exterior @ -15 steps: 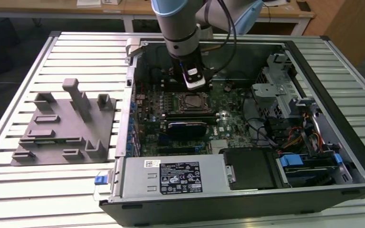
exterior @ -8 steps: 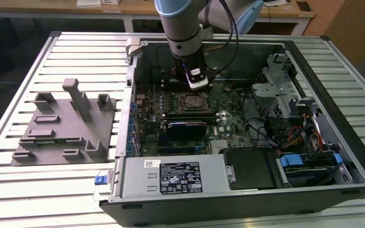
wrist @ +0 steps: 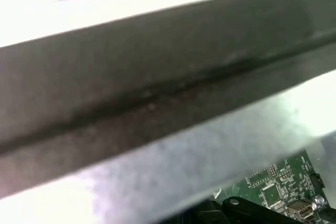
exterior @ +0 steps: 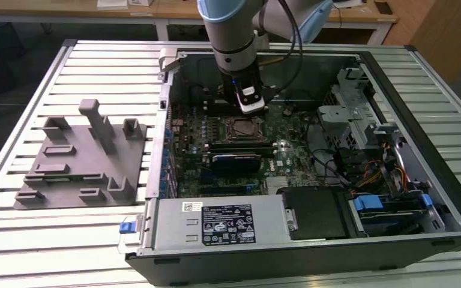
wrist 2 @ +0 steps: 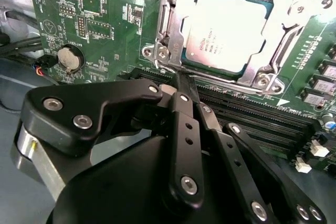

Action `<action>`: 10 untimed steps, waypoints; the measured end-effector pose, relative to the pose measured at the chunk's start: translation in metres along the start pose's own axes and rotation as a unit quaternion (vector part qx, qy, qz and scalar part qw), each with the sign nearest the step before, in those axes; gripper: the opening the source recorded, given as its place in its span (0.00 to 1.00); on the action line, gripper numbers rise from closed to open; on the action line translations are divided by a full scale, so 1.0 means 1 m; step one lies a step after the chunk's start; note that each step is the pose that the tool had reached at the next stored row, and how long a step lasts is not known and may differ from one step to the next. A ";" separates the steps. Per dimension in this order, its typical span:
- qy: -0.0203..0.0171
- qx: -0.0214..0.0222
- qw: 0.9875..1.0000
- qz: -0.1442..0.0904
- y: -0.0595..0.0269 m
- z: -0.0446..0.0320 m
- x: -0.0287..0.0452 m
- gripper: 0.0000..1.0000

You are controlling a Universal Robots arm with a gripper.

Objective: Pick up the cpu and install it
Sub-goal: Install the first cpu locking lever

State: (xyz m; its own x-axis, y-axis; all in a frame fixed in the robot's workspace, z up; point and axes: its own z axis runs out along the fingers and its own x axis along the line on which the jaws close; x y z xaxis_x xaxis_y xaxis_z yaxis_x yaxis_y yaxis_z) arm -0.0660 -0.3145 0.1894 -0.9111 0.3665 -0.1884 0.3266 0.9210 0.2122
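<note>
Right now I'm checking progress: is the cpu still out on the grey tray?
No. In the second wrist view the cpu lies in the motherboard socket, just past the gripper.

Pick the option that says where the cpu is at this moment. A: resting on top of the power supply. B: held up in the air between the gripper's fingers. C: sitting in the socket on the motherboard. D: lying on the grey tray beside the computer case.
C: in the second wrist view the cpu lies flat inside the metal socket frame on the motherboard, with the gripper closed and empty just beside it.
</note>
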 end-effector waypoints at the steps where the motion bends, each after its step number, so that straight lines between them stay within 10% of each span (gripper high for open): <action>1: 0.001 -0.004 1.000 0.001 0.0000 0.0000 0.0000 0.11; 5: 0.004 -0.012 1.000 0.003 0.0002 -0.0006 -0.0001 0.11; 10: 0.004 -0.011 1.000 0.003 0.0013 -0.0059 -0.0012 0.11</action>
State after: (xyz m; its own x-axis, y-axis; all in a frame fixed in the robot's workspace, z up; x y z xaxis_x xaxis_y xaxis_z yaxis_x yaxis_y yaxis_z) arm -0.0660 -0.3145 0.1956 -0.9111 0.3712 -0.1793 0.3266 0.9154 0.2353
